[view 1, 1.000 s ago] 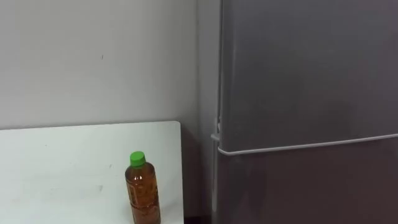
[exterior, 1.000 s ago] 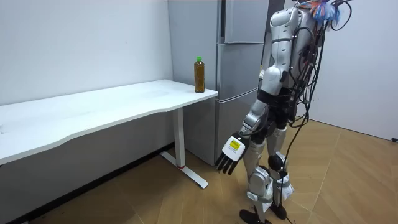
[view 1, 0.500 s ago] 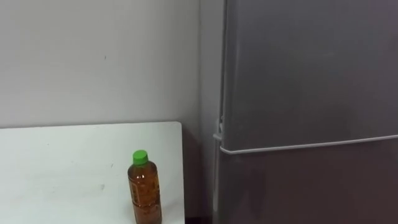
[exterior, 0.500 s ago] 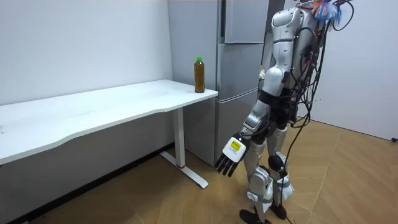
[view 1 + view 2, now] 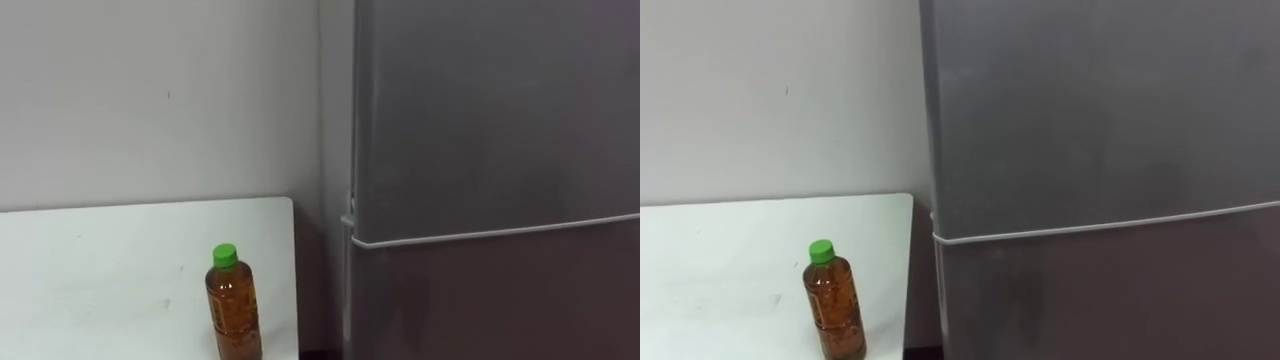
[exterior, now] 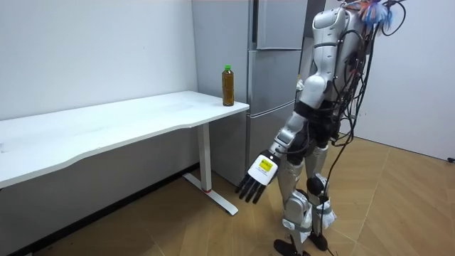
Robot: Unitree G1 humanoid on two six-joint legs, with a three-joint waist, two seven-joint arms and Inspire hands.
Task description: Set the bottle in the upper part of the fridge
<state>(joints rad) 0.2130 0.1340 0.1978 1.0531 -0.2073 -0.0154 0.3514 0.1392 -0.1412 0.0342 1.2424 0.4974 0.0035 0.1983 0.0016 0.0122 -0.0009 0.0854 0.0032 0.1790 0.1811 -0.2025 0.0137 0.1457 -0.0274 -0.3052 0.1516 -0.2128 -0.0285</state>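
My left hand hangs low beside my thigh, fingers straight and apart, holding nothing. Ahead, the green-capped amber bottle stands upright near the right edge of the white table. Just beyond it stands the grey fridge, doors closed.
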